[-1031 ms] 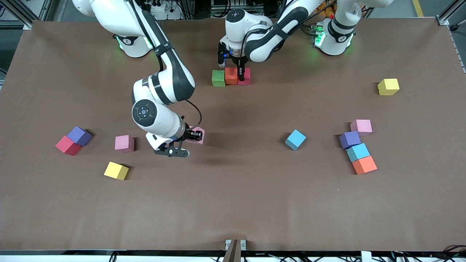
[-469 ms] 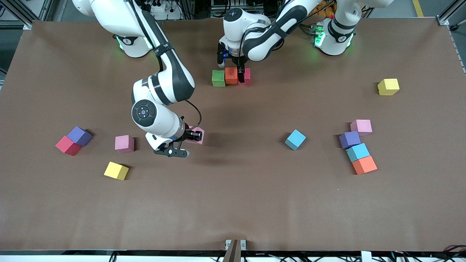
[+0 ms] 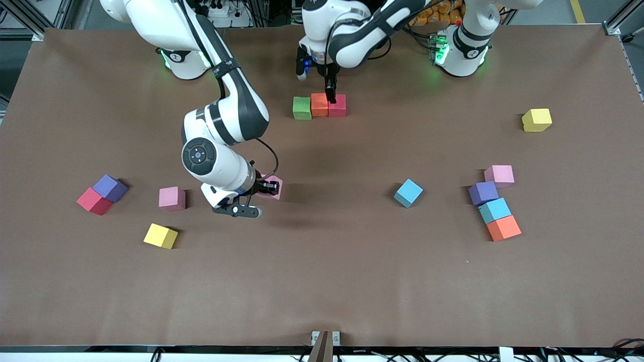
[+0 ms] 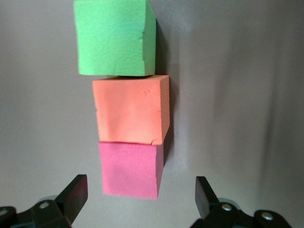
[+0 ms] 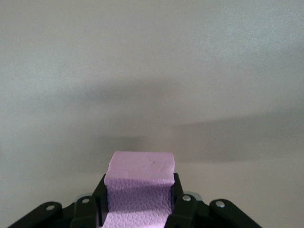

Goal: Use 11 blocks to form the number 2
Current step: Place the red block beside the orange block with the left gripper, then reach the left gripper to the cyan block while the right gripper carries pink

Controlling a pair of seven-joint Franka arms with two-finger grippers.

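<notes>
Left claw (image 3: 329, 95) has lifted open off red block (image 3: 338, 106); right claw (image 3: 265, 190) grips pink block (image 5: 138, 189)

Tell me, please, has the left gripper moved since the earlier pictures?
Yes. The left gripper, now open, has lifted off the red block and hangs above the row's end, toward the robots' bases.

You have a touching row of three foam cubes near the arms' bases: green block (image 3: 302, 108), orange block (image 3: 319, 104), red block (image 3: 337, 106). One pink block (image 3: 275, 186) sits clamped in a gripper. Loose cubes lie scattered at the table's three and nine o'clock ends: yellow, purple, blue, pink, red, orange.
</notes>
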